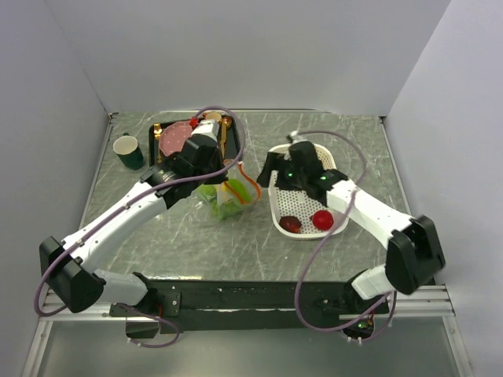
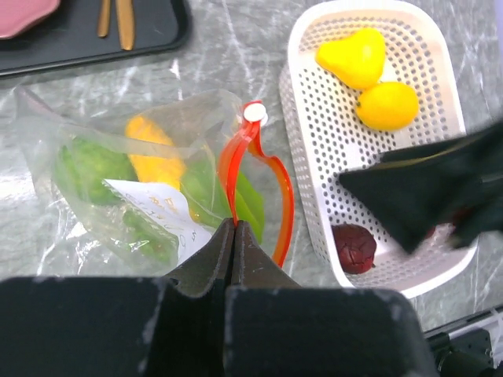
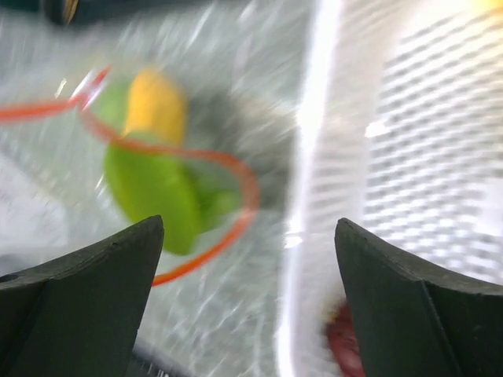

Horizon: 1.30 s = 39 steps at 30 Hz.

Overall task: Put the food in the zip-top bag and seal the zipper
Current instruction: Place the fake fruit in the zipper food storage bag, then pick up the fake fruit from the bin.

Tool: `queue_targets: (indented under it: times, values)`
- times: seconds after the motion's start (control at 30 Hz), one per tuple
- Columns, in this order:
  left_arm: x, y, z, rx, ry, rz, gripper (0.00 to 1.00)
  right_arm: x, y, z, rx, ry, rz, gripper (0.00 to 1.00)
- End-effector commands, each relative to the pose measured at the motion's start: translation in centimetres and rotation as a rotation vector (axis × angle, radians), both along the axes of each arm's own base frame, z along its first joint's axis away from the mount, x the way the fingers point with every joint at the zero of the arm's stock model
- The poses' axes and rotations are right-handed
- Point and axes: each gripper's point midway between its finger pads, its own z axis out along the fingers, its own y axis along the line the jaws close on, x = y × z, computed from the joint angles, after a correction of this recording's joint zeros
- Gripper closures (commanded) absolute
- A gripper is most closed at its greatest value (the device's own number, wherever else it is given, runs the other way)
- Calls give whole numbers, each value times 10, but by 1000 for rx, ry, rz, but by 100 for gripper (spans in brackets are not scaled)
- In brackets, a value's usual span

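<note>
The left gripper (image 2: 233, 232) pinches the zip-top bag (image 2: 71, 137) at its mouth — the right gripper (image 3: 250, 228) gapes empty just beside it, over the basket (image 3: 314, 157) rim.

The right hand (image 3: 250, 228) spreads wide over the blurred zip-top bag (image 3: 149, 184), zipper (image 3: 250, 188) gaping, beside a white basket (image 3: 409, 157).

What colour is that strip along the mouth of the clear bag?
Orange-red. The strip on the bag shows clearest in the left wrist view.

White perforated oval plastic basket (image 2: 302, 157) at right on grey marbled tabletop (image 1: 236, 251). Back left: black rectangular tray (image 2: 157, 23) bearing round pink plate (image 1: 174, 140) and gold cutlery (image 2: 124, 20); dark green cup (image 1: 129, 151) near its left side.
</note>
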Motion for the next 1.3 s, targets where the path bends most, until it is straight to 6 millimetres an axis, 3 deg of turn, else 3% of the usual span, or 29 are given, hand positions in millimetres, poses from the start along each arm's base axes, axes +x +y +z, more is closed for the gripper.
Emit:
queue_targets:
  times: [0.0, 0.1, 0.17, 0.2, 0.23, 0.27, 0.3, 0.33, 0.4, 0.73, 1.0, 1.1, 1.27]
  values:
    - [8, 4, 16, -68, -45, 24, 99, 19, -85, -9, -181, -9, -315, 0]
    - [3, -12, 24, -90, -66, -84, 99, 30, -121, -26, -255, 58, -423, 0]
    - [3, 0, 28, -118, -96, 2, 99, 38, -134, -35, -285, 83, -462, 0]
    - [5, 4, 61, -209, -215, 15, 99, 40, -137, -37, -293, 90, -463, 0]
    - [2, 9, 46, -196, -206, 11, 99, 46, -140, -33, -295, 83, -480, 0]
    - [4, 14, 49, -201, -205, 26, 99, 49, -142, -40, -312, 103, -488, 0]
    - [3, 27, 31, -139, -130, 76, 99, 50, -147, -41, -327, 114, -504, 0]
    - [6, 29, 48, -155, -145, 100, 99, 54, -152, -40, -334, 114, -536, 0]
    - [3, 27, 53, -137, -156, 57, 99, 59, -160, -48, -331, 137, -561, 0]
    - [2, -1, 15, -135, -40, -68, 99, 87, -152, -72, -238, 167, -566, 0]
    - [4, 2, 11, -97, -34, -61, 99, 104, -147, -88, -238, 171, -562, 0]
    - [4, 3, 11, -93, -34, -61, 99, 103, -148, -91, -245, 169, -553, 6]
    - [2, 3, 7, -97, -25, -60, 99, 97, -142, -90, -221, 160, -508, 28]
